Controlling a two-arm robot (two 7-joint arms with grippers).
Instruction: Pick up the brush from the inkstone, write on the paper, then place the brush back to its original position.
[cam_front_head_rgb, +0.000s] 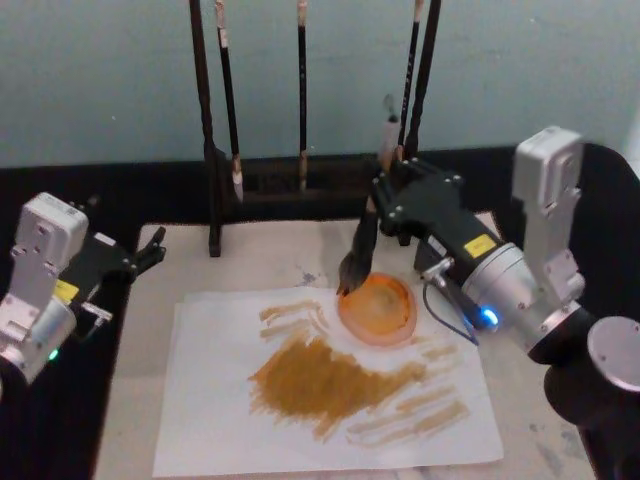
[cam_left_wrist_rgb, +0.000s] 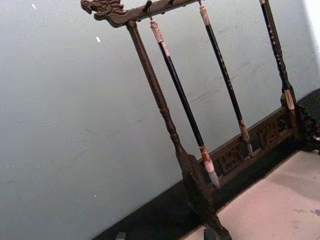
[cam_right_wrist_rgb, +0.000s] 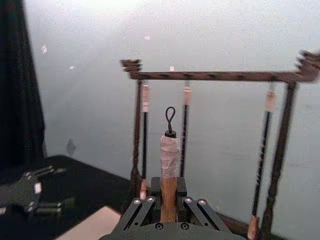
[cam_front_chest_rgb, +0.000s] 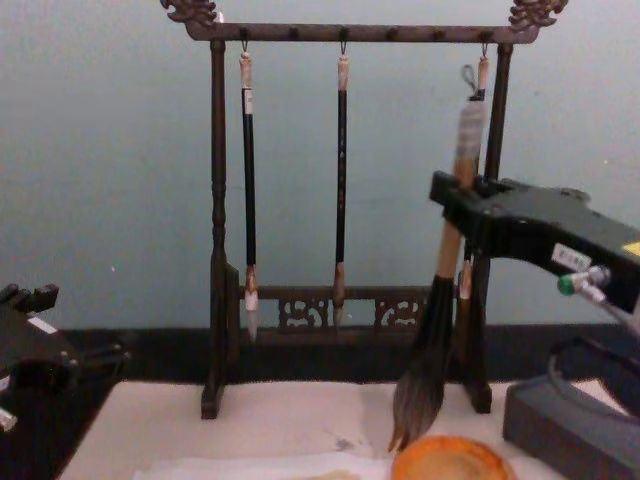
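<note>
A pale teal wall (cam_front_head_rgb: 100, 80) backs a dark table, where a beige mat (cam_front_head_rgb: 280, 255) carries paper (cam_front_head_rgb: 220, 400) smeared with ochre strokes. Yellow labels sit on both arms, and a white sticker (cam_front_chest_rgb: 570, 258) on the right one; none of their writing is legible. The right gripper (cam_front_chest_rgb: 458, 205) is clamped round the brush (cam_front_chest_rgb: 445, 262), which hangs nearly upright. It has a tan handle, a pale wrapped cap with a black loop, a black ferrule and bushy grey-brown bristles. Its tip is just over the left rim of the orange inkstone (cam_front_head_rgb: 377, 308), which lies on the paper. The left gripper (cam_front_head_rgb: 150, 250) is parked at the mat's left edge. Three slim brushes hang on the rack (cam_front_chest_rgb: 216, 200).
</note>
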